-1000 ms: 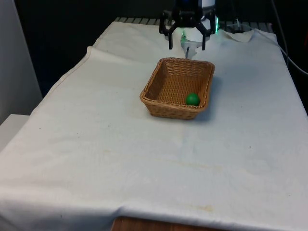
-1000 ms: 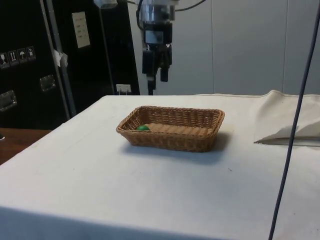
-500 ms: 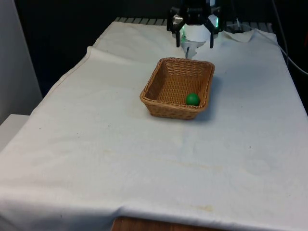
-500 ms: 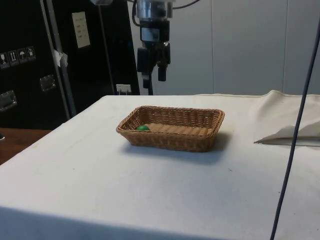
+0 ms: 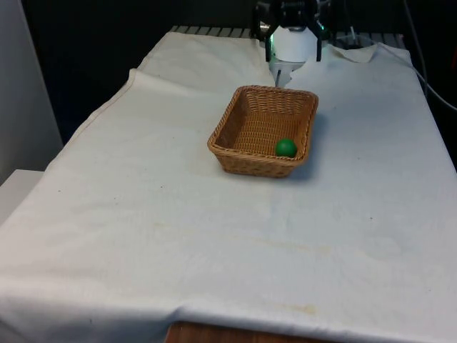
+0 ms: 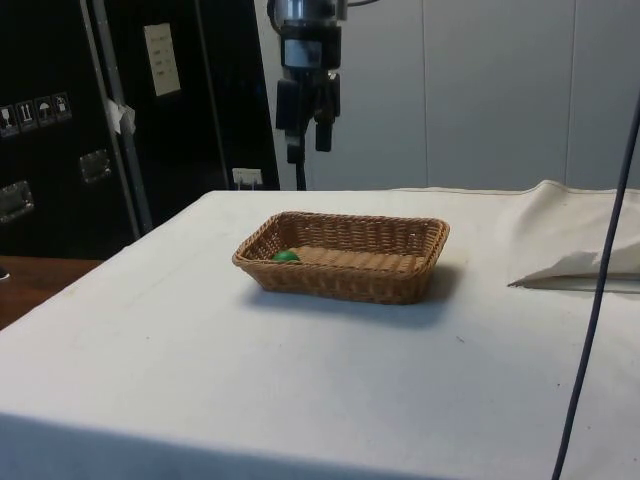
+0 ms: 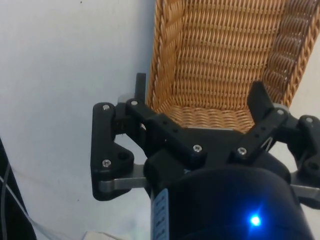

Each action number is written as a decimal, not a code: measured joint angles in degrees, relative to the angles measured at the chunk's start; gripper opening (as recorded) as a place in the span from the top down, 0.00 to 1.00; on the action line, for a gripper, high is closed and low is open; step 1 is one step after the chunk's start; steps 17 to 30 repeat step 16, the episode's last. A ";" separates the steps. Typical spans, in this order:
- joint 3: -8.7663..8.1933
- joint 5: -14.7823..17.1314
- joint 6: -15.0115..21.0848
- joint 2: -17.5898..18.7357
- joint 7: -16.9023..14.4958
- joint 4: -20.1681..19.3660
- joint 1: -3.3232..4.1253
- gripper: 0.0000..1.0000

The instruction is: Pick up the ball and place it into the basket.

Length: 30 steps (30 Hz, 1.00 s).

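Gripper rose higher above the basket, fingers spread and empty.
Ball lay inside at centre frame; probably light and smooth, best pinched across its middle.

A white cloth covers the whole table, lying mostly flat with faint creases and a few small dark specks. Taking that cloth as the landmark, a bunched fold of pale fabric rests on its surface at the side view's right edge. A thin dark cable hangs down in front of the cloth on the same side. Behind the cloth's far corner in the side view stand dark cabinets, bearing a pale label and a row of small white symbols. Beyond the cloth, past the cabinets, runs a light panelled wall.
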 measured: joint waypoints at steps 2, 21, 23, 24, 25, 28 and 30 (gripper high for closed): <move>0.00 -1.03 -0.97 -1.09 -0.23 0.00 0.00 0.00; 0.00 -2.86 -2.58 -3.61 -2.29 -0.29 0.00 0.00; 0.00 -2.86 -2.58 -3.61 -2.29 -0.29 0.00 0.00; 0.00 -2.86 -2.58 -3.61 -2.29 -0.29 0.00 0.00; 0.00 -2.86 -2.58 -3.61 -2.29 -0.29 0.00 0.00; 0.00 -2.86 -2.58 -3.61 -2.29 -0.29 0.00 0.00; 0.00 -2.86 -2.58 -3.61 -2.29 -0.29 0.00 0.00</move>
